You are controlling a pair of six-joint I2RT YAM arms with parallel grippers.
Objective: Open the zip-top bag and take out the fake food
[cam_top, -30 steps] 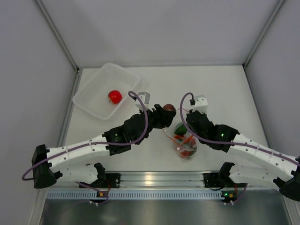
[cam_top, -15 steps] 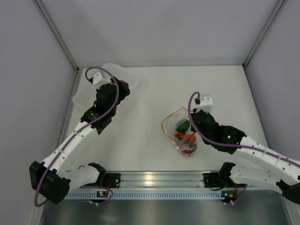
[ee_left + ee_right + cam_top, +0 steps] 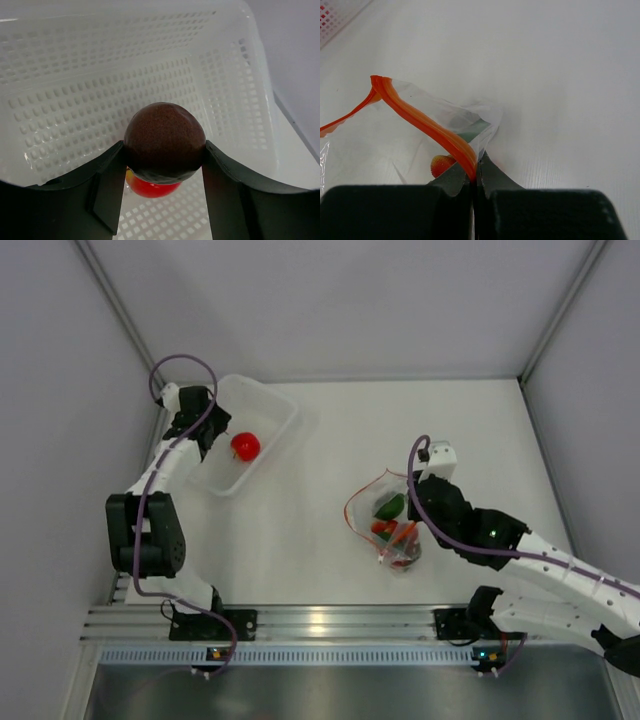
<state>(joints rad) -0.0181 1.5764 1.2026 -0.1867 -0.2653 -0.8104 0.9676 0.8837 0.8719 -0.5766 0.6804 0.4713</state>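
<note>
The zip-top bag (image 3: 385, 530) lies open at centre right, its orange-red strip (image 3: 420, 117) curving away in a loop. My right gripper (image 3: 475, 170) is shut on that strip at the bag's far right corner (image 3: 408, 480). Inside the bag I see fake food: a green piece (image 3: 388, 507) and red pieces (image 3: 400, 540), with one red piece (image 3: 441, 164) showing just behind the jaws. My left gripper (image 3: 164, 160) is shut on a dark maroon ball (image 3: 165, 142) and holds it above the white tub (image 3: 100, 75). A red tomato (image 3: 152, 189) lies in the tub right under the ball.
The perforated translucent tub (image 3: 270, 405) sits at the back left with the tomato (image 3: 245, 446) in it, close to the left wall. My left arm (image 3: 160, 480) runs along the table's left edge. White walls enclose the table on three sides.
My left arm has swung from beside the bag to the back left, carrying the maroon ball over the tub. The right gripper has kept its hold on the bag's strip.
</note>
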